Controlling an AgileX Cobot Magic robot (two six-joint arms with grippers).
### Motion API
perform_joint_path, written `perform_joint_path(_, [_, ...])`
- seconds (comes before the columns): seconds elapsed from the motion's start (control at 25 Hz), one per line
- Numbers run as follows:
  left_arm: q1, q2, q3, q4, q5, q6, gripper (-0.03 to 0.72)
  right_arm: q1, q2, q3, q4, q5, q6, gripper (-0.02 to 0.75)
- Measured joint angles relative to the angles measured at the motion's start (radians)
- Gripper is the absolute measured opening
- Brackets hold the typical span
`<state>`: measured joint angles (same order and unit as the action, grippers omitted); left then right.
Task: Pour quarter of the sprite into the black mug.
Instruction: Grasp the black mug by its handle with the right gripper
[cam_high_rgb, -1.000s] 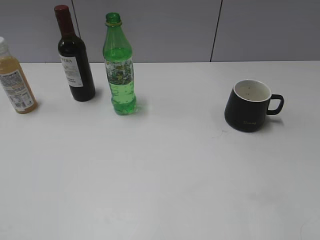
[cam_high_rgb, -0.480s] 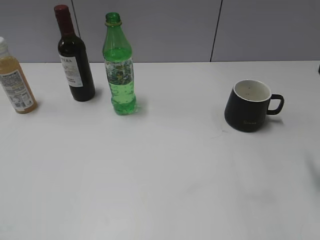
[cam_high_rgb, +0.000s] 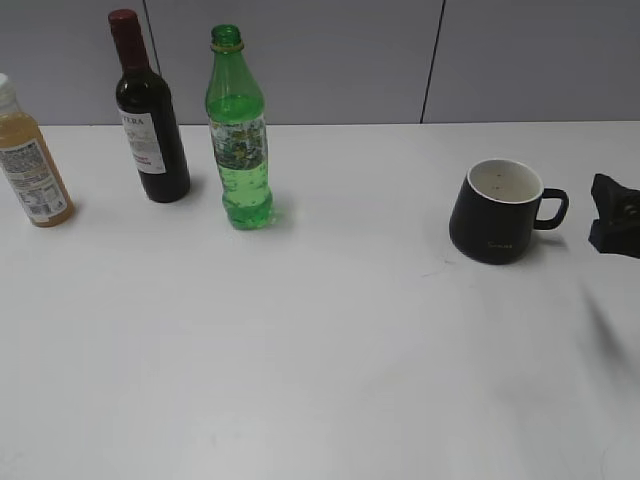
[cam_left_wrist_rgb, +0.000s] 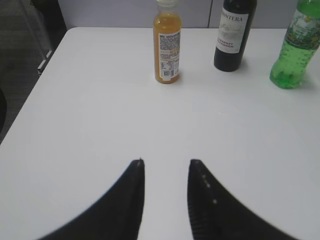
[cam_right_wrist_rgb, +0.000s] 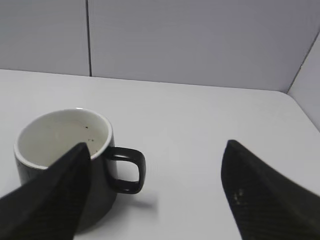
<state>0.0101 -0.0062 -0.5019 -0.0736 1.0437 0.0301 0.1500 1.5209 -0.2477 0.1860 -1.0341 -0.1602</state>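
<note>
Black mug (cam_high_rgb: 497, 212) just left of my right claw (cam_high_rgb: 614, 216) in exterior view. Left wrist: left claw (cam_left_wrist_rgb: 166, 168) parted, empty; sprite (cam_left_wrist_rgb: 295, 53) far ahead-right. Right wrist: jaws wide, mug (cam_right_wrist_rgb: 60, 157) ahead-left. I judge approach step; next, grasp mug.

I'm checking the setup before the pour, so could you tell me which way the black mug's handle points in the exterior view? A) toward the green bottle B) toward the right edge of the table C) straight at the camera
B: the black mug has its loop handle on its right side, facing away from the sprite and toward the right hand entering at the frame's edge.
</note>
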Motion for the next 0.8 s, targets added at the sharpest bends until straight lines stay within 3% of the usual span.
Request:
perform_joint_path(0.2, [0.000, 0.000, 0.000, 0.000, 0.000, 0.000, 0.235, 0.000, 0.169, 0.007, -0.017, -0.157, 0.053, 0.603])
perform_joint_path(0.8, [0.000, 0.000, 0.000, 0.000, 0.000, 0.000, 0.235, -0.003, 0.323, -0.049, 0.006, -0.166, 0.092, 0.594])
